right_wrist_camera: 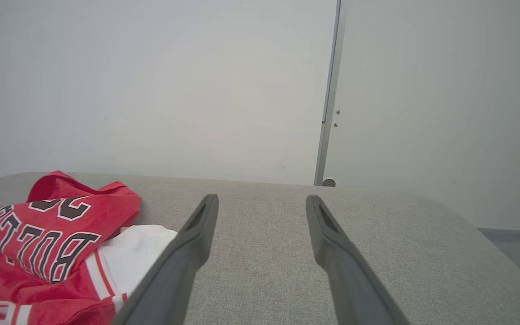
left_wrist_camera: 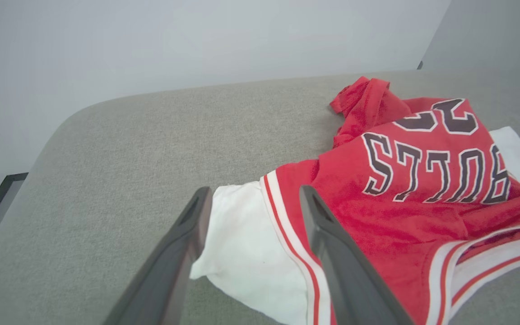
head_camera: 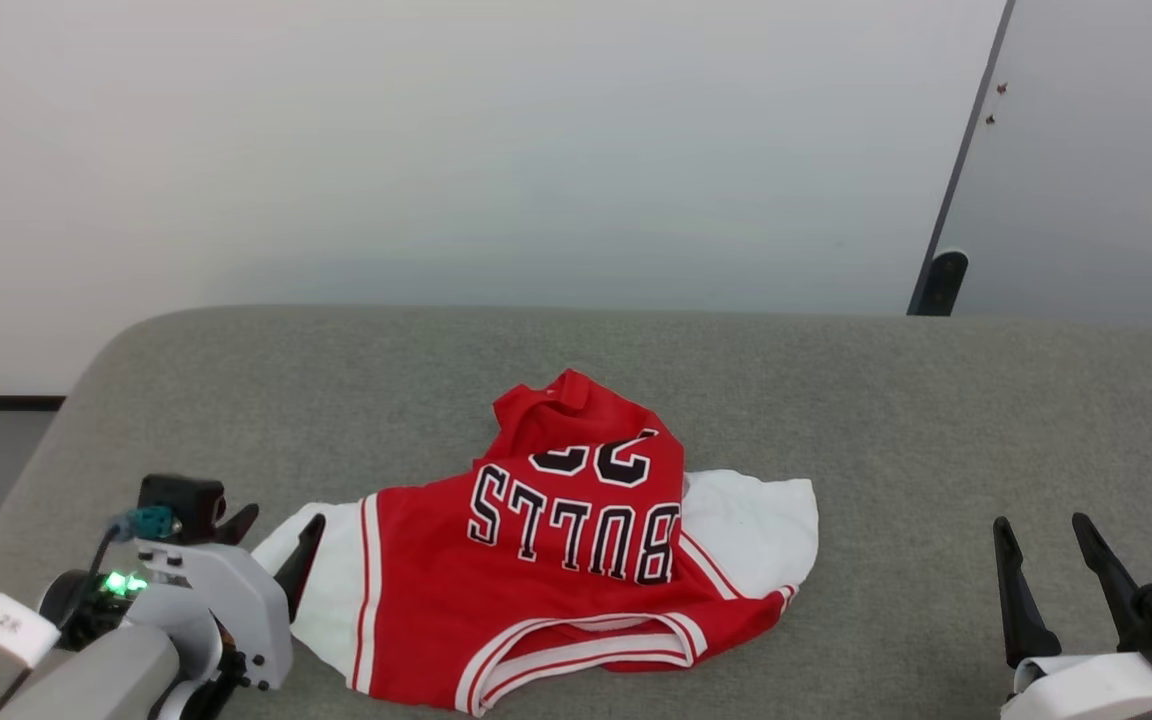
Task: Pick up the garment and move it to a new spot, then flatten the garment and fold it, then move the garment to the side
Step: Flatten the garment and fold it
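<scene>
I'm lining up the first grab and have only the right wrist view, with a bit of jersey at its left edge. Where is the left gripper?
Observer: The left gripper is open, its fingers well above the left white sleeve; they do not touch it.
Operator: Is the shirt lying flat?
Observer: No. In the head view the garment is crumpled, bunched up at its far end above the "23".
Operator: My finger overlaps the other sleeve. Am I touching it?
Observer: No. In the head view the right gripper is apart from the right white sleeve, with bare grey cushion between them.
</scene>
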Controlling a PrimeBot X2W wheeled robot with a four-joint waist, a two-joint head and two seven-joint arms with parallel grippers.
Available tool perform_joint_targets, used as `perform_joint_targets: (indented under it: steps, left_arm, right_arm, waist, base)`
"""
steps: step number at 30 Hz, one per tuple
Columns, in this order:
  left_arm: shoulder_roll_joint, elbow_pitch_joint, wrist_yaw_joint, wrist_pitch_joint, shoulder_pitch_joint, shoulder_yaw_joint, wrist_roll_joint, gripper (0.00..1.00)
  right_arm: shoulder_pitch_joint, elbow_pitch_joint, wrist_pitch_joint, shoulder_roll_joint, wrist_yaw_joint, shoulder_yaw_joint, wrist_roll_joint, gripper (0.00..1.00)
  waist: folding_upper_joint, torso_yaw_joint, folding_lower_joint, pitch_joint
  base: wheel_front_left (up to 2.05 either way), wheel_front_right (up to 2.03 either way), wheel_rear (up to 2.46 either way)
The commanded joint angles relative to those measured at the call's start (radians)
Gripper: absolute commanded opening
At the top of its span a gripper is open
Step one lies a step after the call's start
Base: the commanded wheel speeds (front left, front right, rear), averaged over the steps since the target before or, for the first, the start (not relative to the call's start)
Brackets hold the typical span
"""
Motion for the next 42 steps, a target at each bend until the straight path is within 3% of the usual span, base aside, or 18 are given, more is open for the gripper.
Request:
perform_joint_targets:
  steps: [1,11,24,34,42]
  left_arm:
    - [-0.013,0.011,-0.001,-0.039,0.015,0.008,0.008,1.0]
    - [-0.062,0.053,-0.006,-0.131,0.073,0.078,0.043,1.0]
    - [-0.144,-0.052,0.009,-0.133,0.258,0.424,0.309,1.0]
    - [-0.224,-0.153,-0.04,-0.133,0.429,0.701,0.519,1.0]
    - [-0.292,-0.157,-0.123,-0.133,0.509,0.838,0.604,1.0]
  right_arm:
    - [0.017,0.005,-0.008,0.0,0.004,-0.002,0.007,1.0]
    - [0.045,0.01,-0.031,-0.017,0.004,-0.002,0.036,1.0]
    - [0.055,0.009,-0.056,-0.033,0.004,-0.012,0.037,1.0]
    - [0.074,-0.016,-0.058,-0.025,0.004,-0.043,0.023,1.0]
    - [0.08,-0.028,-0.058,-0.027,0.004,-0.058,0.023,1.0]
  waist:
    - [0.0,0.014,0.0,-0.016]
    - [0.0,0.039,0.0,-0.051]
    - [0.0,0.054,0.0,-0.059]
    - [0.0,0.05,0.0,-0.048]
    - [0.0,0.05,0.0,-0.04]
  base:
    - [0.0,0.0,0.0]
    - [0.0,0.0,0.0]
    - [0.0,0.0,0.0]
    - [0.0,0.0,0.0]
    - [0.0,0.0,0.0]
